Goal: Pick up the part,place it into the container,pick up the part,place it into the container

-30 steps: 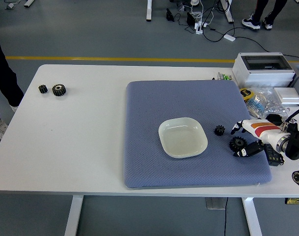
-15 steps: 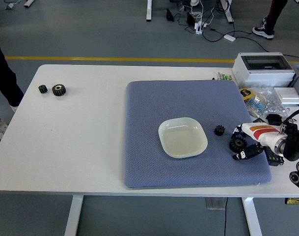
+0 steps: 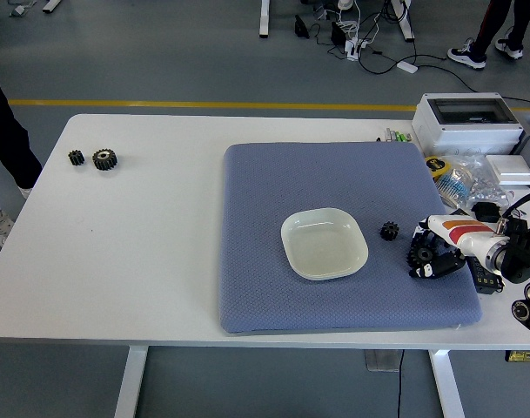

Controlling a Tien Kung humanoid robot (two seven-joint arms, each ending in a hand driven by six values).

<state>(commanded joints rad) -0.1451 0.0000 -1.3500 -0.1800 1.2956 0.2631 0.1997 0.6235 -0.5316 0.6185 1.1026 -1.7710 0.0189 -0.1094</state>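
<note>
Two spare gears (image 3: 95, 158) lie far left on the white table (image 3: 143, 252). The white dish (image 3: 324, 244) on the blue mat (image 3: 273, 183) holds nothing. Small gear (image 3: 389, 231) lies just beside it. Right hand (image 3: 437, 251) has its fingers curled around the large gear (image 3: 420, 255).

- Mat (image 3: 334, 174): blue-grey, fine dotted weave.
- Dish (image 3: 324, 243): pale white.
- Gear (image 3: 420, 255) between the right hand's (image 3: 446, 244) fingers: black.
- Hand shell: white, red-orange stripes.

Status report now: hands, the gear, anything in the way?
Right hand closing around large gear on blue mat, not lifted. Left hand out of view. White dish empty; small gear between.
</note>
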